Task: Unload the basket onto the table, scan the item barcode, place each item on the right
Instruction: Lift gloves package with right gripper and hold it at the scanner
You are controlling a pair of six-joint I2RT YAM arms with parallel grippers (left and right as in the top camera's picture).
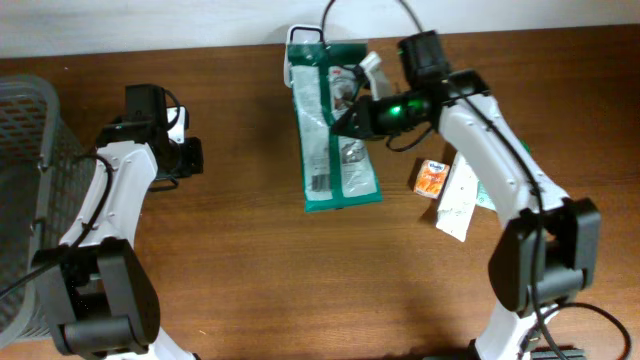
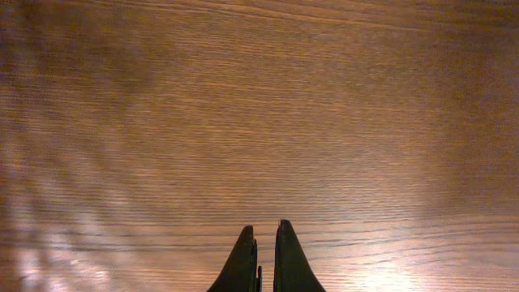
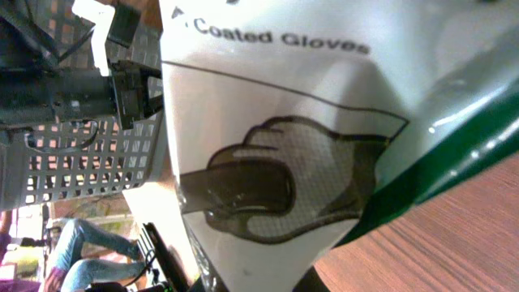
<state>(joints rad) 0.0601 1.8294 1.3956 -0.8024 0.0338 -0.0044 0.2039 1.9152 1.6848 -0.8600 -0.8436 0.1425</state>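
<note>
The glove package [image 1: 322,165] is seen held up above the wooden surface [image 1: 250,270] near the far edge, and its middle is clamped by the right gripper [image 1: 340,122]. In the right wrist view the printed glove drawing on the package [image 3: 276,146] is pressed close to the camera. The left gripper [image 1: 192,157] is held clenched and empty above bare wood, beside a grey basket [image 1: 25,150]. A small orange packet [image 1: 432,177] and a white packet [image 1: 458,203] are found to the right.
</note>
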